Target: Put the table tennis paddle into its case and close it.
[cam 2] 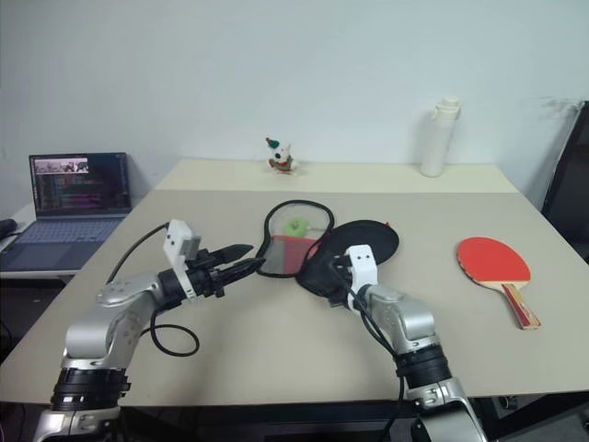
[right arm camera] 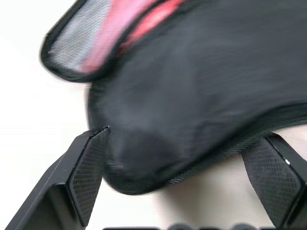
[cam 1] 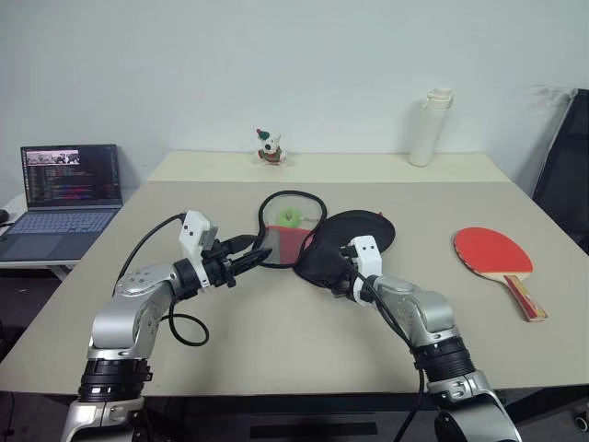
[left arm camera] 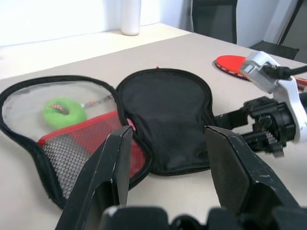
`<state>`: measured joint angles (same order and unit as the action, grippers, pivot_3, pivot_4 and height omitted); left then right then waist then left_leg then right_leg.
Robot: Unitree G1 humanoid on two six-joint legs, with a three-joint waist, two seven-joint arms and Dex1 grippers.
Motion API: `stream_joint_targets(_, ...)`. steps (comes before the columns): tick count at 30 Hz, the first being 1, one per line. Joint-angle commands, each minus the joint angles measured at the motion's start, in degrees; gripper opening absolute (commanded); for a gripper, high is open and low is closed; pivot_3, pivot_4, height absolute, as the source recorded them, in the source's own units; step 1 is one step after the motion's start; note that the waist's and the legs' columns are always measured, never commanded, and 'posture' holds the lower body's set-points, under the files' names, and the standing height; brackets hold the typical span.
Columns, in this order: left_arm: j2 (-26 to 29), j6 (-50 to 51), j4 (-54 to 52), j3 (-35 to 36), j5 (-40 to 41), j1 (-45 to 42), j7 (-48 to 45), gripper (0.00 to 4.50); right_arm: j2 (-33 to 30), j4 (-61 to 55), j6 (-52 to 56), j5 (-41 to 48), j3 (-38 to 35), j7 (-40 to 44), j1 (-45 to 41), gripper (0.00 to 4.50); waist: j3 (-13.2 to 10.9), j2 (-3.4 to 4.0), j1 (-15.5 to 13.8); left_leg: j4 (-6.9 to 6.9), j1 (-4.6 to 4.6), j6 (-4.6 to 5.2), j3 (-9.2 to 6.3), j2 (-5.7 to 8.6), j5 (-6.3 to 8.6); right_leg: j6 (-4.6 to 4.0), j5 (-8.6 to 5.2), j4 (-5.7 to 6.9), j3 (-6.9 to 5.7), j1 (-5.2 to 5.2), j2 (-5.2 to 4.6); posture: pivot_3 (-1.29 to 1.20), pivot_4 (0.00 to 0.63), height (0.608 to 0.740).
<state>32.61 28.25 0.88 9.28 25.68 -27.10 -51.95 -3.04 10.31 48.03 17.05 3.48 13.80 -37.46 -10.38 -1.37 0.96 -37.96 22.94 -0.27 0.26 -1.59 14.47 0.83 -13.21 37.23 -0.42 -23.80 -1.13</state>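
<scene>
The case (cam 1: pixel 363 230) lies unzipped and spread open in the middle of the table, its black half to the right and its red mesh half (cam 1: pixel 287 241) to the left, with a green ring (left arm camera: pixel 64 111) inside. The table tennis paddle (cam 1: pixel 492 250) lies red face up to the right, apart from the case. My left gripper (cam 1: pixel 260 256) is open at the near edge of the mesh half, nothing between its fingers (left arm camera: pixel 108 172). My right gripper (right arm camera: pixel 186 136) is open, its fingers standing on either side of the black half's narrow near end.
An open laptop (cam 1: pixel 69 189) sits on a side desk to the left. A white bottle (cam 1: pixel 431 129) and a small toy figure (cam 1: pixel 270 147) stand on the far table. A black chair (cam 1: pixel 566 175) is at the right edge.
</scene>
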Motion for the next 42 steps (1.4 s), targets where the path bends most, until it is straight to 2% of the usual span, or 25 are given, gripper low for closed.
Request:
stream_joint_targets(1, 0.62, -0.71, -2.39, -0.02, 1.09, -0.76, -0.51, 2.58, 0.77, -2.27, 0.09, 1.59, -2.21, 0.40, -1.38, 3.15, 0.00, 0.00, 0.00, 0.00, 0.00, 0.00, 0.01, 0.00, 0.00, 0.00, 0.00, -0.01, 0.01, 0.00, 0.00, 0.00, 0.150, 0.740)
stream_joint_targets(10, 0.68, -0.19, -5.22, -1.65, 2.00, -0.51, -1.80, 2.58, -2.82, -8.57, 11.10, 7.49, -9.64, 0.70, 1.46, 0.06, 0.00, 0.00, 0.02, 0.00, -0.01, 0.00, -0.01, -0.01, 0.00, -0.01, 0.00, 0.00, -0.01, 0.00, -0.01, 0.00, 0.150, 0.740)
stream_joint_targets(16, 0.28, -0.93, -6.33, -4.52, 1.58, -1.17, -3.17, 2.58, -10.61, -12.41, 19.89, 11.41, -14.69, 2.77, 4.29, 0.06, 0.00, 0.00, -0.14, 0.02, 0.01, 0.00, 0.03, 0.04, 0.00, 0.00, 0.00, -0.03, 0.02, 0.00, -0.03, 0.00, 0.150, 0.740)
stream_joint_targets(22, -0.21, -2.14, -5.05, -6.60, 0.93, -2.87, -4.09, 2.58, -18.44, -9.03, 21.52, 11.78, -15.97, 6.04, 2.71, 0.06, -0.01, 0.01, 0.06, 0.02, -0.01, 0.01, 0.05, 0.01, 0.00, 0.05, -0.04, -0.02, 0.01, 0.00, 0.07, 0.00, 0.150, 0.740)
stream_joint_targets(31, -1.00, -3.13, -3.61, -8.09, 0.62, -4.43, -4.52, 2.58, -28.03, 0.57, 16.99, 8.79, -10.55, 13.95, -1.91, 0.06, -0.01, 0.00, 0.06, 0.04, 0.02, 0.01, 0.22, 0.02, 0.00, 0.26, -0.16, -0.09, 0.05, 0.00, 0.06, 0.00, 0.150, 0.740)
stream_joint_targets(36, -1.34, -3.43, -3.92, -8.67, 0.59, -3.93, -4.26, 2.58, -29.73, 5.61, 11.78, 6.04, -8.20, 16.63, -4.55, 0.06, -0.01, 0.00, 0.06, 0.04, 0.02, 0.01, 0.26, 0.02, 0.00, 0.27, -0.16, -0.10, 0.06, 0.00, 0.06, 0.00, 0.150, 0.740)
stream_joint_targets(39, -1.34, -3.30, -4.41, -8.70, 0.76, -3.54, -4.07, 2.58, -29.99, 7.74, 9.75, 4.65, -8.02, 17.18, -5.33, 0.68, -0.02, 0.00, 0.06, 0.03, 0.02, 0.01, 0.25, 0.01, 0.00, 0.27, -0.16, -0.10, 0.05, 0.00, 0.06, 0.00, 0.150, 0.740)
stream_joint_targets(42, -1.27, -3.11, -4.79, -8.62, 0.95, -3.33, -4.00, 2.58, -30.20, 8.78, 8.42, 3.49, -7.98, 17.59, -5.85, 1.62, -0.02, 0.00, 0.06, 0.04, 0.04, 0.01, 0.25, 0.02, 0.01, 0.26, -0.16, -0.12, 0.05, 0.00, 0.05, 0.00, 0.150, 0.740)
